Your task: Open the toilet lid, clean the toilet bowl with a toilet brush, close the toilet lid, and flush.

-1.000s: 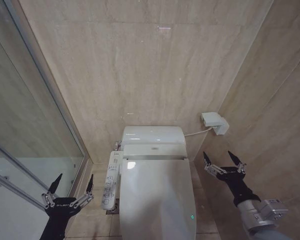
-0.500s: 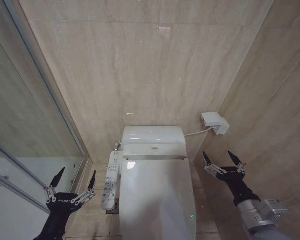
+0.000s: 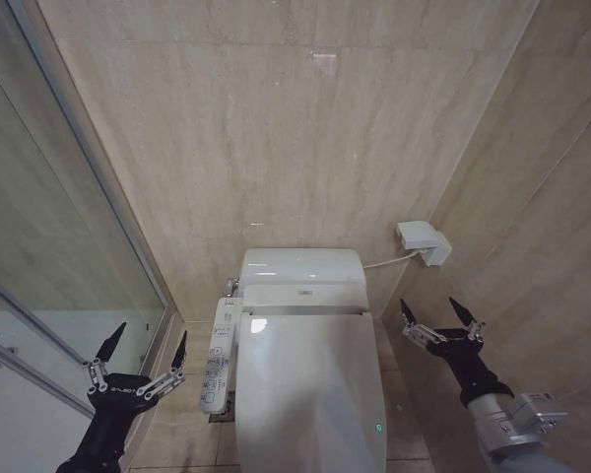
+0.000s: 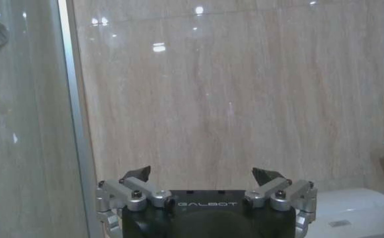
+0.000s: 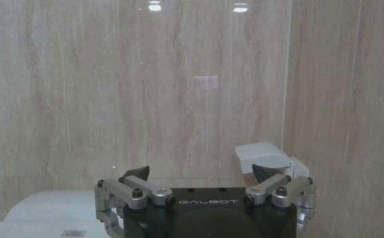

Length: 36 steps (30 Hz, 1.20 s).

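The white glossy toilet lid (image 3: 310,379) lies closed over the toilet at the bottom middle of the head view. The toilet bowl is hidden under it. The toilet brush is out of view. My left gripper (image 3: 148,348) hangs open to the left of the toilet, beside the side control panel, with nothing between its fingers. My right gripper (image 3: 440,311) is open in the air to the right of the toilet, also holding nothing. In the wrist views, the left gripper (image 4: 205,174) and the right gripper (image 5: 203,173) face the beige tiled wall.
A white control panel (image 3: 218,366) sticks out on the toilet's left side. The white tank unit (image 3: 300,270) stands against the back wall. A white wall box (image 3: 422,242) with a cable sits to the right. A glass shower screen with metal frame (image 3: 89,187) stands on the left.
My left gripper has drifted slightly right and tilted a little; the right gripper and the toilet stay as they were.
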### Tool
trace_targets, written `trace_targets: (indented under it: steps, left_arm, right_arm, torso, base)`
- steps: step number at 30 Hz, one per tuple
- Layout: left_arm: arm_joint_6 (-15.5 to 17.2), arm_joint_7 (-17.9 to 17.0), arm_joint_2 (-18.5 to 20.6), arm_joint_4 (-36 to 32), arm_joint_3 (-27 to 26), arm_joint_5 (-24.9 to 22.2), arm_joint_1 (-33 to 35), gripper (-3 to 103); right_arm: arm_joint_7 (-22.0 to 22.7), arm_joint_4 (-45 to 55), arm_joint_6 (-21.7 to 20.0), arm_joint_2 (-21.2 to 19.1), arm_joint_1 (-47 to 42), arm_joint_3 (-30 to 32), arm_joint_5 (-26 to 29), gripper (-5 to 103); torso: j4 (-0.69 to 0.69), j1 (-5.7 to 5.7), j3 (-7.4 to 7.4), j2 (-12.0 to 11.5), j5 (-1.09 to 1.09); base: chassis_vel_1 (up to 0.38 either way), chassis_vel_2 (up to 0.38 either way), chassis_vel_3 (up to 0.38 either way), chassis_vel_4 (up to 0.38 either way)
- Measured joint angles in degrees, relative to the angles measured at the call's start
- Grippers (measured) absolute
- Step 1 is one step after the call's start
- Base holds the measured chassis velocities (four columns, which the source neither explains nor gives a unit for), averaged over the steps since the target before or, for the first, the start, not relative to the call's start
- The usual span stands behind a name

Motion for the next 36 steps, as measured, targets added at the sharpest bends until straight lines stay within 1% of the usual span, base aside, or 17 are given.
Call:
trace_targets:
  steps: [36]
  left_arm:
    - [0.1, 0.0, 0.0, 0.0, 0.0, 0.0, 0.0, 100]
  right_arm:
    - [0.0, 0.0, 0.0, 0.0, 0.0, 0.0, 0.0, 100]
  torso:
    - [0.0, 0.01, 0.0, 0.0, 0.0]
  base:
    - [0.002, -0.002, -0.003, 0.002]
